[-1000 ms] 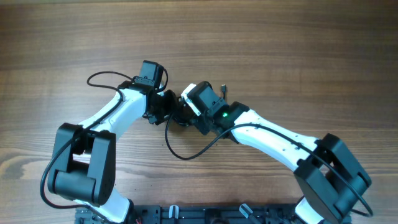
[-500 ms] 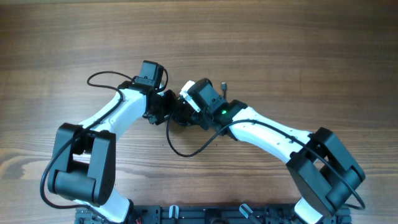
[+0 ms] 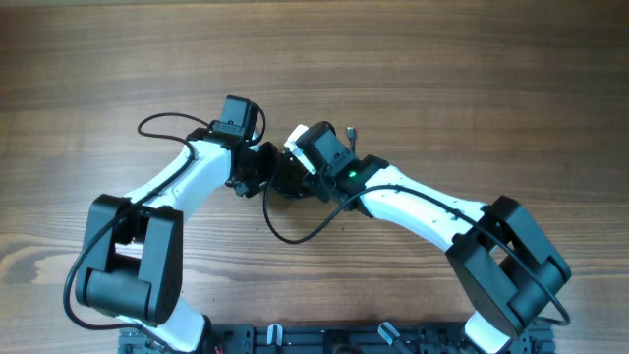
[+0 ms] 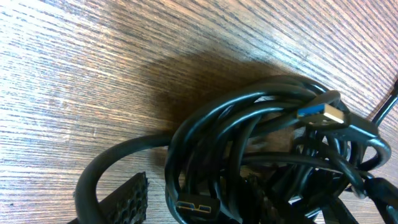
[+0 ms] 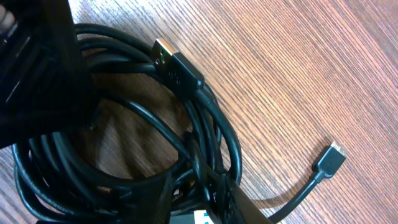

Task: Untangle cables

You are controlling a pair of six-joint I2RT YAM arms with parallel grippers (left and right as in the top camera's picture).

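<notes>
The left gripper (image 3: 263, 175) and right gripper (image 3: 290, 183) meet nose to nose at mid-frame overhead. I cannot tell whether either is pinching strands or merely straddling them. Between them the thin black rubbery cables (image 4: 249, 143) form a tight, glossy coil above the brown wood-grain table (image 3: 442, 59). To my eye, one arm should anchor the coil while the other draws out a free end, either the gold-tipped flat metal plug (image 4: 328, 113) or the small black plug (image 5: 328, 158) at lower right. It should pull slowly so loops slide rather than cinch.
</notes>
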